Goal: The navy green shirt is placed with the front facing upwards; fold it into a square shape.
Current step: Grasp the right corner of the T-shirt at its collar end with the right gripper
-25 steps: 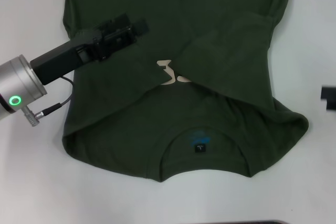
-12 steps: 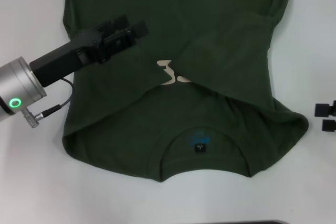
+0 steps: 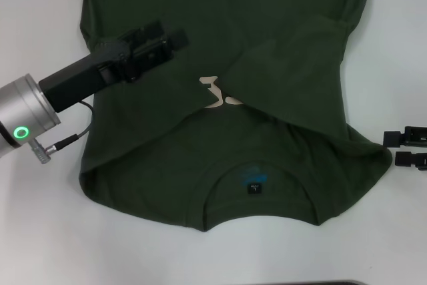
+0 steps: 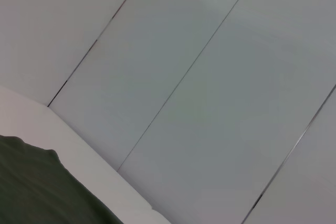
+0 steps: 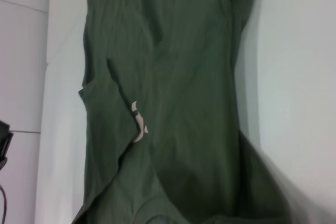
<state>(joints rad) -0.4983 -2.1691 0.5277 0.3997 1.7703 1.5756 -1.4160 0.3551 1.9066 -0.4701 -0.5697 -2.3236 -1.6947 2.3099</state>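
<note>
Right gripper (image 3: pixel 395 148) has advanced toward the navy green shirt (image 3: pixel 267 18).

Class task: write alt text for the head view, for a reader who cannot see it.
A dark olive-green T-shirt lies on a white table, both sides folded inward so only a scrap of cream lettering shows. The left gripper hovers over its left fold; the open right gripper sits at the right shoulder edge.

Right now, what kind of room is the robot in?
Probably a lab or test room, not a home: a plain white table, bare pale wall panels, and only a shirt laid out for the robot.
</note>
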